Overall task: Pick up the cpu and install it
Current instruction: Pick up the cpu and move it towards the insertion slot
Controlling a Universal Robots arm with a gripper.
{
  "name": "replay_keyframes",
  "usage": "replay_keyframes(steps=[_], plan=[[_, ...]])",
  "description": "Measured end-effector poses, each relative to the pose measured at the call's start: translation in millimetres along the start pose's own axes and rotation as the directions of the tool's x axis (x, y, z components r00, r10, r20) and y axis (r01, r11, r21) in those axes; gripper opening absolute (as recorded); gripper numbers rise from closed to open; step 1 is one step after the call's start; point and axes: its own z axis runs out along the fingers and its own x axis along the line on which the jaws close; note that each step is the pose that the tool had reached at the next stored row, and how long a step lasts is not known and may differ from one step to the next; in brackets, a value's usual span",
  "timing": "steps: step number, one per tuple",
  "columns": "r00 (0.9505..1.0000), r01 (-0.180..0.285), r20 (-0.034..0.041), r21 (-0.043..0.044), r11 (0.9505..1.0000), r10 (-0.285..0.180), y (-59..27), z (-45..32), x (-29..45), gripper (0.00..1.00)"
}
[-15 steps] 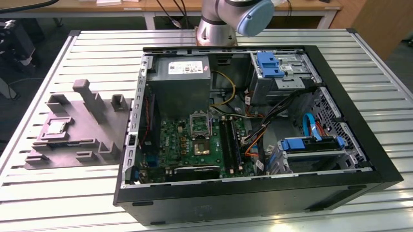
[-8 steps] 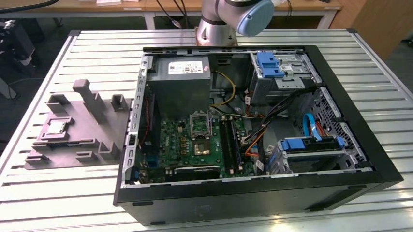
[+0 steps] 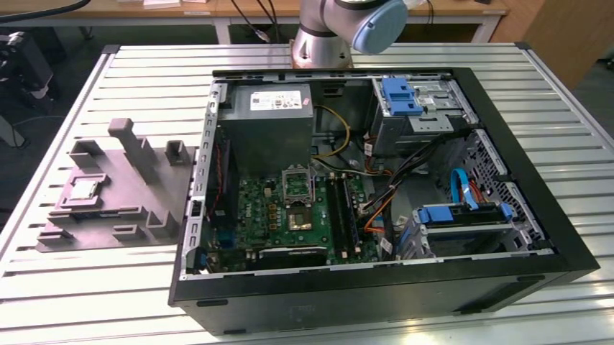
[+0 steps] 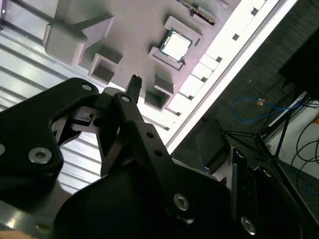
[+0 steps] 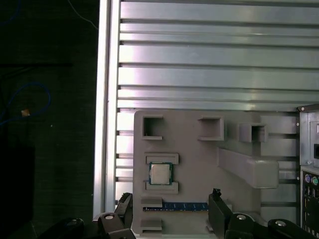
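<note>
gripper [image 5: 169, 199] jaws wide, apparently empty, over grey tray [image 5: 199, 164] | cpu [image 5: 160, 174] seated in tray pocket | tray on slatted table [image 5: 199, 50] | power-supply label [image 3: 280, 100] – print too small to read

In the exterior view the arm [image 3: 336, 29] is cut off by the top edge, and the cpu [image 3: 83, 188] is too small for detail. In the first wrist view the jaws run off the picture's edge, as does the computer case [image 5: 310, 164]. In the second wrist view they hide much of the counter [image 4: 20, 57].
</note>
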Motion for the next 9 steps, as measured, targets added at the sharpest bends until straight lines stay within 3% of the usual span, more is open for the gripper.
replay_keyframes(steps=[9], plan=[[1.0,0.0,0.0002,-0.0001,1.0,0.0,0.0,0.5,0.0,0.71]])
